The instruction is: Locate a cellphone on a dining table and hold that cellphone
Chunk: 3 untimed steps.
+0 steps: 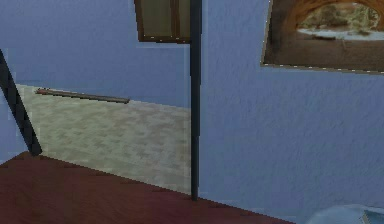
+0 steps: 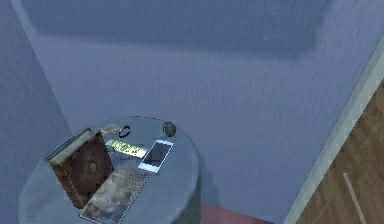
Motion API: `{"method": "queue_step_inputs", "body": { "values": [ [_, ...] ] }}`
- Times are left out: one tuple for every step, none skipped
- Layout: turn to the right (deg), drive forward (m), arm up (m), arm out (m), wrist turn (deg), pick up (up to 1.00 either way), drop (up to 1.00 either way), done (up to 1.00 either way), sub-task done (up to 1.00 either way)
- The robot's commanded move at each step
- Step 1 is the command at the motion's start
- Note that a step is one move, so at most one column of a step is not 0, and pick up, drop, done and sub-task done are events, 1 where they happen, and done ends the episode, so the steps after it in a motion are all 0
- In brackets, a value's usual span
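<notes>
A white flat cellphone point(image 2: 156, 156) lies on a round grey table point(image 2: 185, 180) in the lower left of the arm side view, near the table's far right rim. Just left of it lies a flat yellowish item point(image 2: 122, 148). Beyond them sit a small round object point(image 2: 124, 131) and a small dark blob point(image 2: 168, 128).
A brown book point(image 2: 80, 165) stands on the table's left, with a printed sheet point(image 2: 112, 195) in front. Blue walls close in behind the table. In the forward view a dark door frame point(image 1: 195, 100) opens onto pale carpet point(image 1: 110, 130); a framed picture point(image 1: 325, 35) hangs at right.
</notes>
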Motion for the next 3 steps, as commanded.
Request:
{"method": "queue_step_inputs", "body": {
  "values": [
    [0.0,0.0,0.5,0.0,0.0,0.0,0.0,0.0,0.0],
    [0.0,0.0,0.38,0.0,0.0,0.0,0.0,0.0,0.0],
    [0.0,0.0,0.0,0.26,0.0,0.0,0.0,0.0,0.0]
  ]
}}
